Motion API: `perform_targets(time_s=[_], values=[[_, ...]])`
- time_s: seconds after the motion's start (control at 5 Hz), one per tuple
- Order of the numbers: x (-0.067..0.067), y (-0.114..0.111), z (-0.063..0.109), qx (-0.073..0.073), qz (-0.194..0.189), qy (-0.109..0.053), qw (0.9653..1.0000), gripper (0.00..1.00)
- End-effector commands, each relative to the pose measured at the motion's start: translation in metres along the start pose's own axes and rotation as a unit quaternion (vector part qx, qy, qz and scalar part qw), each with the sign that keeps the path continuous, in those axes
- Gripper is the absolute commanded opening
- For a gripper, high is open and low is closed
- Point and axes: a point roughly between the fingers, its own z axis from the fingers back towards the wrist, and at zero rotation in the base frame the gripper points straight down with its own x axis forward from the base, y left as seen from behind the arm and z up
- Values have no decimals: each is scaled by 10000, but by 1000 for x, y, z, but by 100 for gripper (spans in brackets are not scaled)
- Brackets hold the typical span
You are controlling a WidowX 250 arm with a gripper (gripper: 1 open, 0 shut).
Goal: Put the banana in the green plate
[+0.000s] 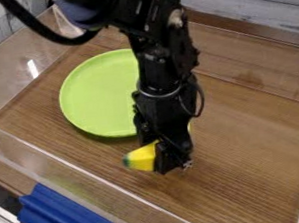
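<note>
I have my black gripper point(166, 158) pinching the smooth yellow banana point(142, 158) near the round, green plate point(99, 96) on brown wood point(239, 164).

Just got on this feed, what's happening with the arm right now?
The robot arm's claw is down around the small yellow banana, with one end poking out to the side. The green plate sits just behind, on the wooden table, and the banana is not in it. Whether the grip is firm is hard to tell from this view.
</note>
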Motion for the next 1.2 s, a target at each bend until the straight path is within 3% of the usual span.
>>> perform_targets(time_s=[0.0,0.2,0.4,0.6,0.8,1.0], values=[[7,9,22,152,123,-241,9995,0],[4,15,35,209,250,-222,9992,0],[-2,25,63,361,612,-218,9972,0],[-8,35,95,498,1212,-289,9910,0],[-15,58,112,607,1348,-400,9882,0],[-21,77,108,636,1243,-409,9894,0]])
